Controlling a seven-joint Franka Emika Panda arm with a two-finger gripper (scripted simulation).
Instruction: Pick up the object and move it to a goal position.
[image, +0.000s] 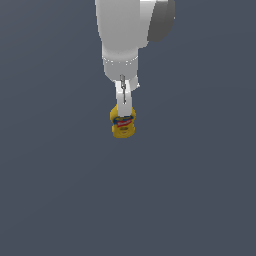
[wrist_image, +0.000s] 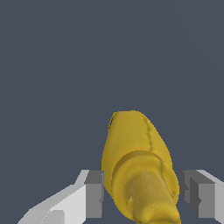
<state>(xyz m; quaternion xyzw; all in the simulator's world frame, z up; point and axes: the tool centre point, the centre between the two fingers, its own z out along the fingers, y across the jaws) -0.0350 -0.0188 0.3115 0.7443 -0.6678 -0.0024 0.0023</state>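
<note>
One yellow mustard bottle (wrist_image: 138, 168) is between the gripper's (wrist_image: 142, 194) two grey pads (wrist_image: 94, 194), its cap pointing up toward the wrist, the fingers on either side of it, though whether they touch the bottle I cannot tell.

Plain dark slate-blue floor (image: 60, 200), no walls/furniture, even flat light.

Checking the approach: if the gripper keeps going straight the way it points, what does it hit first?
Probably the floor: the gripper already has the bottle between its fingers, though whether they touch it I cannot tell. Depth is unclear.
</note>
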